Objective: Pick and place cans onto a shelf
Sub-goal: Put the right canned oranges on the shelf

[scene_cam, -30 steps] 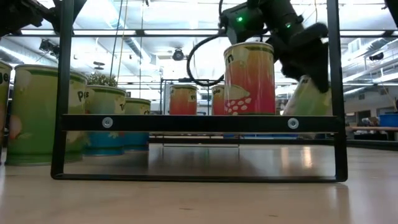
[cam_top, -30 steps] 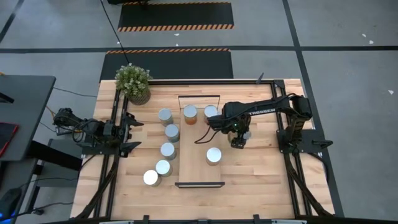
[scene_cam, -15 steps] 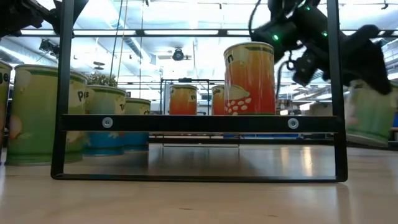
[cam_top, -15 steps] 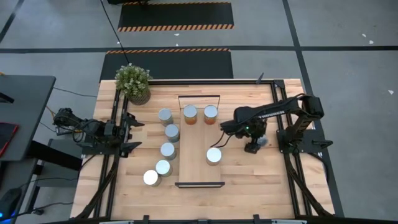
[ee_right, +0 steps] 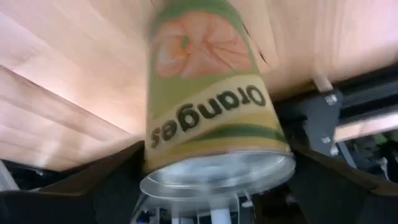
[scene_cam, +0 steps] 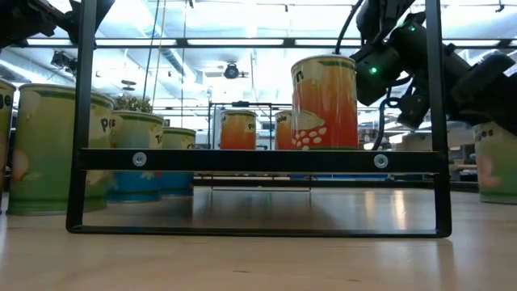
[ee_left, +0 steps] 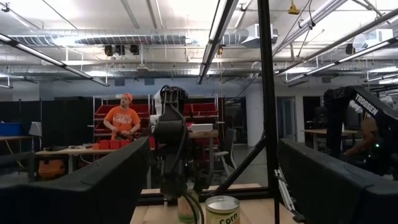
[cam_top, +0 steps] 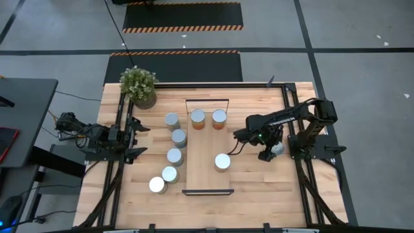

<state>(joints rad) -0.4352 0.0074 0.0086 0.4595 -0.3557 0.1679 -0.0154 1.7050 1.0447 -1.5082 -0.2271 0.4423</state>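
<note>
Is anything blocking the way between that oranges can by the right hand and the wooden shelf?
Nothing visible does. The oranges can sits at the right hand, off the shelf's right side, with only bare tabletop between. The nearest can on the shelf leaves free board around it.

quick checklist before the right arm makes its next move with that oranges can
1. Oranges can between the right gripper fingers: ok.
2. Grip firm: cannot tell.
3. Can over the shelf: not ok, it is off the board, near the table's right edge.
4. Bare board free for it: ok, three cans there.
5. Left gripper clear, at the left edge: ok.
</note>
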